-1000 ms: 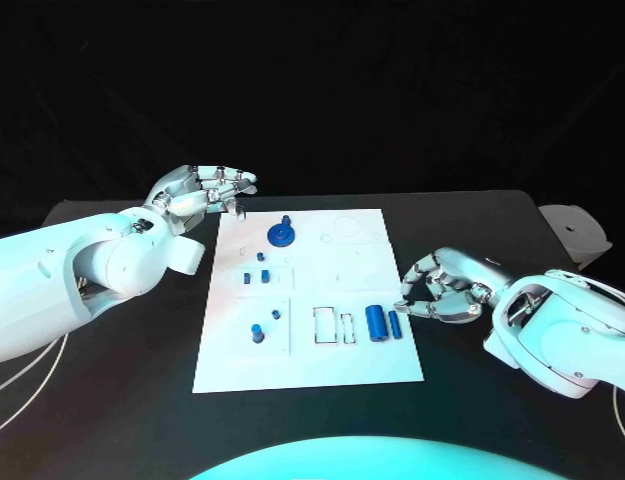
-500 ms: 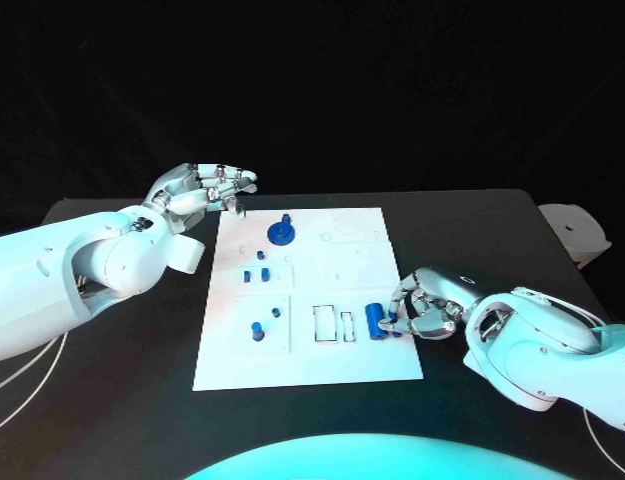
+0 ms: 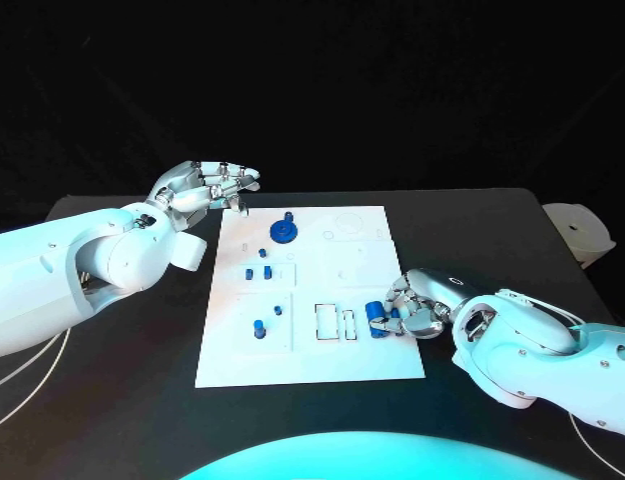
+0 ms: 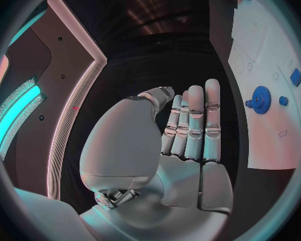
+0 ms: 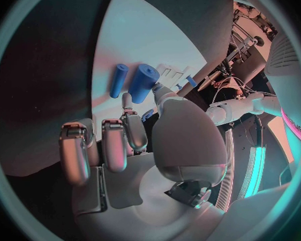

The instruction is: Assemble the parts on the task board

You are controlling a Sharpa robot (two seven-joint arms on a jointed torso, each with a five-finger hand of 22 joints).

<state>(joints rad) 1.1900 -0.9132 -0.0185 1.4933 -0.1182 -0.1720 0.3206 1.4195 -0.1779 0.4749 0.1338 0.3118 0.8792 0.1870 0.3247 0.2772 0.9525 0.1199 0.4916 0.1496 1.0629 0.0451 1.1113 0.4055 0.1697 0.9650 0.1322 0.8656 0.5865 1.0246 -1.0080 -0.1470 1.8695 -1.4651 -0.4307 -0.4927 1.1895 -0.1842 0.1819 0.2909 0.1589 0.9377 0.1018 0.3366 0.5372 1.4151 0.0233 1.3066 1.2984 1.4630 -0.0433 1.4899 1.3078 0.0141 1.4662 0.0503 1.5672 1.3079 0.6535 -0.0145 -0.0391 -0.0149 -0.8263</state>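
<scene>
Task board: flat white rectangular plate (image 3: 312, 355) lying in the middle of the black table (image 3: 110, 400), long side running away from the robot, with faint outlined recesses on its surface.

Parts on the board:
- Blue gear-shaped disc (image 3: 282, 235) with a small knob just beyond it, at the far end.
- Several small blue pegs (image 3: 259, 272) in the middle of the left half.
- Small blue peg pair (image 3: 260, 326) nearer the robot, left half.
- Thick blue cylinder (image 5: 143, 82) and thinner blue cylinder (image 5: 119, 80), lying side by side near the board's right edge; close together, though contact between them cannot be judged.

Right hand (image 3: 415, 307): silver, held at the board's right edge over the two cylinders. In the right wrist view the thumb and one finger reach the end of the thick cylinder; whether they actually grip it cannot be told. The other fingers are curled over the board's right edge.

Left hand (image 3: 204, 186): silver, raised off the board's far left corner, fingers straight and side by side, holding nothing.
</scene>
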